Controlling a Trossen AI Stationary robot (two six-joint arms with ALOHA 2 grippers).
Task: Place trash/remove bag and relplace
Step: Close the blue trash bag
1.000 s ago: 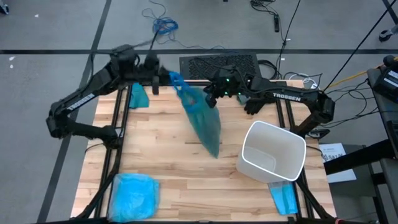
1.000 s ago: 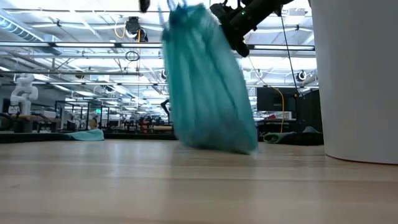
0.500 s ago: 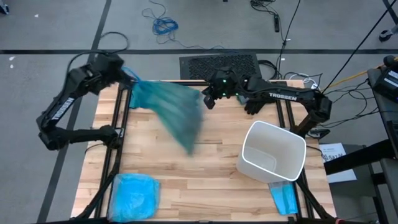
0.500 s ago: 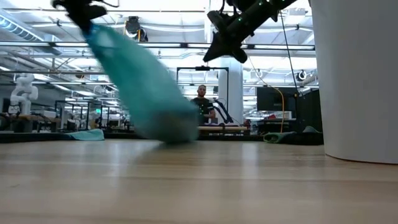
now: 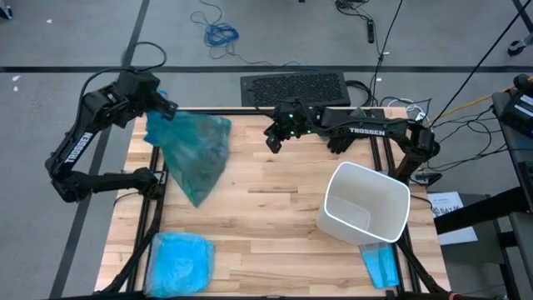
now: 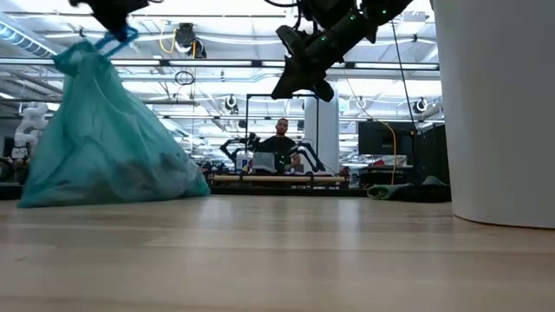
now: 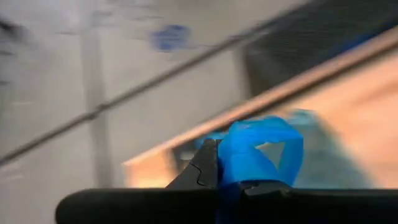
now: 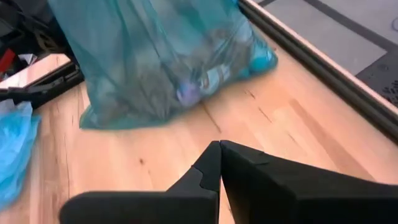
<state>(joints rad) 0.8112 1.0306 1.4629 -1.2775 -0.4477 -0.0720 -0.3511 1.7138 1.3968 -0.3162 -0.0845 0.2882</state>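
Note:
The teal-green bag [image 5: 193,152] stands on the table's far left part. It also shows in the low view [image 6: 108,156] and the right wrist view [image 8: 161,56]. Trash scraps [image 8: 199,84] show through its thin wall. My left gripper [image 5: 164,107] is above the bag's top and shut on its blue tied top. My right gripper [image 5: 273,137] hangs over the table's far middle, shut and empty [image 8: 219,163], pointing toward the bag. The white bin [image 5: 362,204] stands open and bare inside at the right. My left gripper pinches the bag's blue tied loop [image 7: 249,155] at its gathered top [image 6: 117,39] between its two fingers, coming from above. The bag hangs slanting below the fingers, and its wide lower part [image 6: 113,186] rests on the table.
A paler sky-blue plastic bag [image 5: 179,262] lies at the near left corner. A small folded blue sheet [image 5: 381,265] lies at the near right, by the bin. A black mat [image 5: 293,87] lies beyond the far edge. A person [image 6: 279,143] is in the room behind.
My left gripper has swung from the table's far middle toward its left edge, carrying the bag by its top. The bag has swung along with it and has settled with its bottom on the table's far left. My right gripper has drifted slightly toward the left.

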